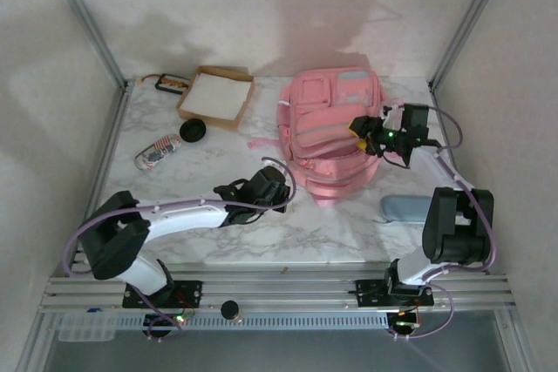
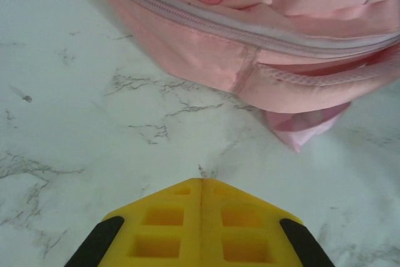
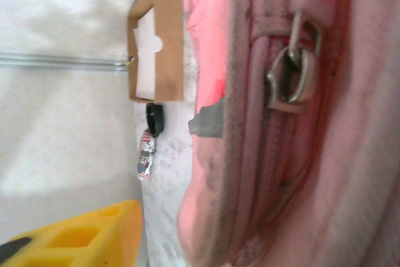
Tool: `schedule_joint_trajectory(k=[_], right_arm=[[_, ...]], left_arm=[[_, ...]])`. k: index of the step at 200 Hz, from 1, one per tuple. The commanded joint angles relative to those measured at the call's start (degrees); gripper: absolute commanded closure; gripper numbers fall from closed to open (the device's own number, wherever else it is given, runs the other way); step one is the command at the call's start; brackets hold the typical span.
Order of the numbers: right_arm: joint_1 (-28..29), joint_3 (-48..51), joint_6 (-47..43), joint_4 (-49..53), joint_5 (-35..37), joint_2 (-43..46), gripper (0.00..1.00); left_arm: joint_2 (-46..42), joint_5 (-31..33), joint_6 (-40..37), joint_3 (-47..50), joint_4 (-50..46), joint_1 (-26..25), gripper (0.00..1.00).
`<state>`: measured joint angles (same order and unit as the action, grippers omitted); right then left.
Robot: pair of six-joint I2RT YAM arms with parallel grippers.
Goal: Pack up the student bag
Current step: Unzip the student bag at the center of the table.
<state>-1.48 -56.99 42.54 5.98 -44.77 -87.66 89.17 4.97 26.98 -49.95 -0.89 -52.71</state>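
The student bag (image 1: 327,141) lies right of centre on the tabletop (image 1: 331,233), so we should brace its near edge with the shut, empty left hand (image 1: 283,191) and centre the right hand (image 1: 366,132), which is about half open, on the metal zip pull (image 3: 292,70).

One each: student bag (image 1: 327,128), cardboard box (image 1: 187,100), grey case (image 1: 403,208), black disc (image 1: 192,131), striped object (image 1: 155,152), dark flat object (image 1: 171,84).

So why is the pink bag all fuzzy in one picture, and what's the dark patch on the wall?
Right wrist view: the student bag sits very close to the lens, so its fabric and zip pull look soft. Top external view: soft grey shadows fall on the back wall above the bag.
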Motion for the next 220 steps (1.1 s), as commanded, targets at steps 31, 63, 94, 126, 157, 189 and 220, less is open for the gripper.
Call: schedule_joint_trajectory(k=[31, 63, 94, 126, 157, 189, 220], right_arm=[[7.32, 9.92, 7.67, -7.6, 19.49, 8.64, 0.22], [15.32, 13.3, 14.86, -12.34, 29.26, 10.85, 0.17], [22.73, 12.31, 19.07, -14.9, 36.45, 9.48, 0.16], [28.38, 9.49, 21.51, -18.12, 44.03, 4.78, 0.22], [31.05, 6.49, 21.43, -16.05, 52.82, 1.01, 0.39], [31.1, 5.33, 18.94, -17.42, 52.45, 1.44, 0.69], [30.49, 1.49, 17.79, -13.1, 45.76, 2.0, 0.98]], left_arm=[[6.77, -0.4, -1.88, -8.52, 0.59, 3.82, 1.0], [6.74, -1.54, -0.25, -10.4, 1.68, 5.49, 1.0], [6.84, -2.22, 0.27, -10.6, 2.03, 6.55, 1.0], [6.81, -2.69, 0.53, -10.93, 3.15, 6.99, 1.0], [6.21, -3.45, 0.7, -10.89, 2.99, 8.52, 1.0], [4.63, -3.4, -0.49, -9.71, 1.97, 10.19, 1.0], [2.68, -7.47, -1.74, -7.26, 2.05, 12.46, 0.87]])
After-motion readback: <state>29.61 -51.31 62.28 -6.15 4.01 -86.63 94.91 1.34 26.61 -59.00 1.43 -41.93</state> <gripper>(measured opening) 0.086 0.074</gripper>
